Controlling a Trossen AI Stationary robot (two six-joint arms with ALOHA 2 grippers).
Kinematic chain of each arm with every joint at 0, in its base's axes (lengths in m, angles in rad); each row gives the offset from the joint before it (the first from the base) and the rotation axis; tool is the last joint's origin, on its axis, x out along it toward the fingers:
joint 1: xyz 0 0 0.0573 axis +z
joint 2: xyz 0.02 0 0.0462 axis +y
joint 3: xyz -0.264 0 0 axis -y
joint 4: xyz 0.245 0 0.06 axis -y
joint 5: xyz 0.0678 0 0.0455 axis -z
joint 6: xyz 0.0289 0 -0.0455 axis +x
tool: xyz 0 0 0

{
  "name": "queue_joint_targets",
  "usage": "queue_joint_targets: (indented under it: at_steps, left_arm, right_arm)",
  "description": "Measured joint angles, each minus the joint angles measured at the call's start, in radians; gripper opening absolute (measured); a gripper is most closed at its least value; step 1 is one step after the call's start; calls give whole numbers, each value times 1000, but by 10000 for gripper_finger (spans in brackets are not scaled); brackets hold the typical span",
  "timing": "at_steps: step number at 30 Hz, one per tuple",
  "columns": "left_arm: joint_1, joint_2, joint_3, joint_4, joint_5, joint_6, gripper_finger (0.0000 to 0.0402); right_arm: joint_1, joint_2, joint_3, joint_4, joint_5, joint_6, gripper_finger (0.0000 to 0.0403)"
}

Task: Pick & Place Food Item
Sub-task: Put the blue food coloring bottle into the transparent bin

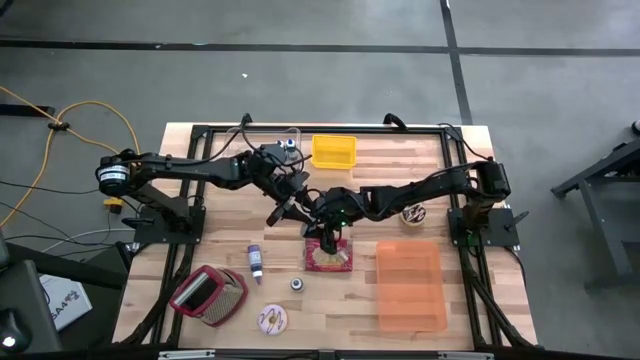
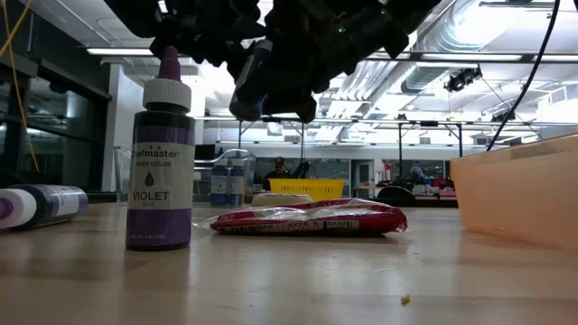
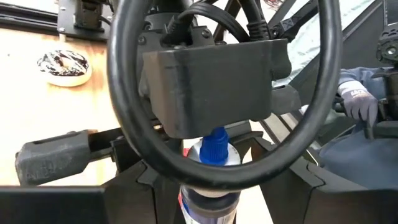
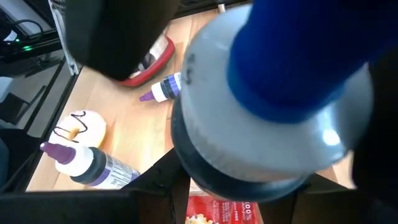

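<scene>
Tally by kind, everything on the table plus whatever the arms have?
Bottles: 5 (standing violet bottle, lying violet bottle, three blue-capped bottles)
Donuts: 2 (iced donut, chocolate donut)
Containers: 3 (yellow basket, orange bin, clear tub)
Snack packet: 1
Red pouch: 1
Total: 12

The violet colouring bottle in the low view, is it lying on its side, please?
No, the violet bottle stands upright on the table, cap up, beside the flat red snack packet.
</scene>
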Motion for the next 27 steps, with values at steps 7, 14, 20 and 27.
queue_joint_targets:
  at_steps: [7, 14, 20, 27]
  left_arm:
    - [0, 0, 0, -22, 1, 4, 184]
    - [0, 0, 0, -23, -13, 5, 184]
    - [0, 0, 0, -23, -31, 8, 184]
    - [0, 0, 0, -23, -39, 8, 179]
  right_arm:
    - [-6, -1, 0, 0, 0, 2, 133]
    - [-6, -5, -1, 7, 8, 2, 133]
    - [-6, -6, -1, 7, 8, 2, 133]
    - [-6, -6, -1, 7, 8, 2, 133]
